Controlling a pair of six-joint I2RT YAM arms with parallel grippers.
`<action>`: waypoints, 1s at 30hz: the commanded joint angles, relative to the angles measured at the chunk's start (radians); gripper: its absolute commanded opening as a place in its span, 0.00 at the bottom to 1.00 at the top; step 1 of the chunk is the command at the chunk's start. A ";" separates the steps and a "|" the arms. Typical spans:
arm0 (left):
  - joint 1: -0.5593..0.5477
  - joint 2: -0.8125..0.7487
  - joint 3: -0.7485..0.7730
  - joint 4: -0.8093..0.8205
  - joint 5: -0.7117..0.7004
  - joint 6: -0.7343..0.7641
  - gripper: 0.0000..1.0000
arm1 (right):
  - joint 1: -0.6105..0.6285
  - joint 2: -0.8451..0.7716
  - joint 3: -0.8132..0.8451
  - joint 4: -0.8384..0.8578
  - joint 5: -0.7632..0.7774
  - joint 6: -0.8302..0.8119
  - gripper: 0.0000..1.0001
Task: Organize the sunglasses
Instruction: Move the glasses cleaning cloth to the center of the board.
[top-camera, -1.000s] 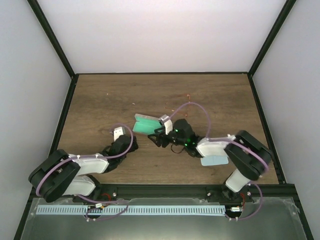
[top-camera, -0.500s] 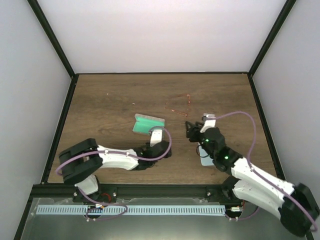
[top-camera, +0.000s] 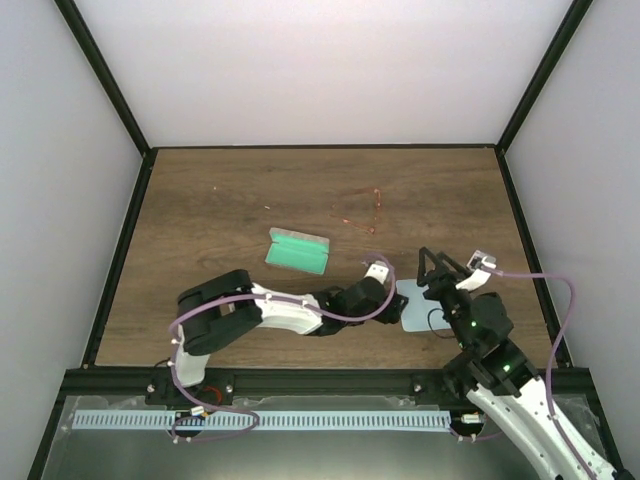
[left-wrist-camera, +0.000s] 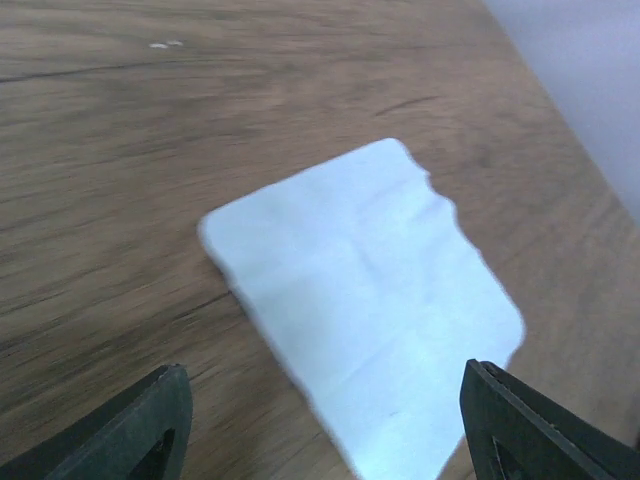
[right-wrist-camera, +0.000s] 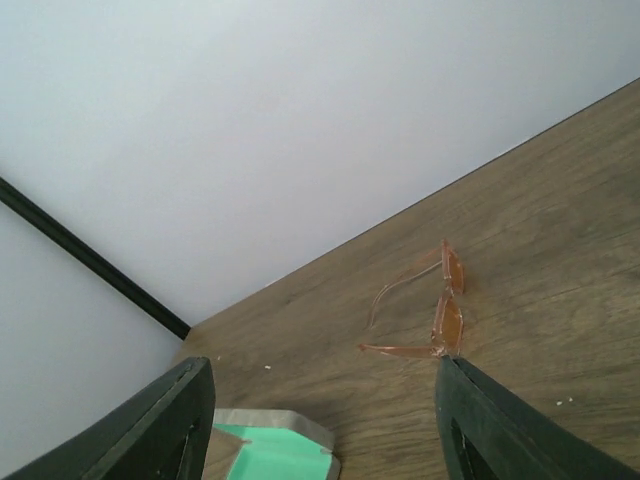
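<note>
The thin red-framed sunglasses (right-wrist-camera: 449, 322) lay on the wooden table (top-camera: 220, 220), far of centre and slightly right, apart from the open green-lined case (top-camera: 298, 250) to their near left. The left gripper (left-wrist-camera: 322, 400) hung over the pale blue cloth (left-wrist-camera: 365, 310), fingers wide apart and empty. The right gripper (right-wrist-camera: 322, 380), likewise spread and empty, faced the sunglasses.

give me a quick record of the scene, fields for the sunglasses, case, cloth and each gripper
sunglasses: on the table, arms unfolded, outside the case, nothing holding them
case: open, green lining up, no glasses inside
cloth: pale blue, flat on the table
left gripper: open, over the cloth
right gripper: open, holding nothing, facing the sunglasses
</note>
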 joint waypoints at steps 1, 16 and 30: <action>0.006 0.098 0.114 0.075 0.165 0.072 0.77 | -0.004 -0.032 0.000 -0.088 -0.040 0.022 0.63; 0.077 0.255 0.257 0.118 0.452 0.116 0.71 | -0.005 -0.121 0.025 -0.154 -0.077 0.007 0.67; 0.104 0.333 0.266 0.095 0.501 0.081 0.70 | -0.004 -0.123 0.026 -0.162 -0.057 0.009 0.68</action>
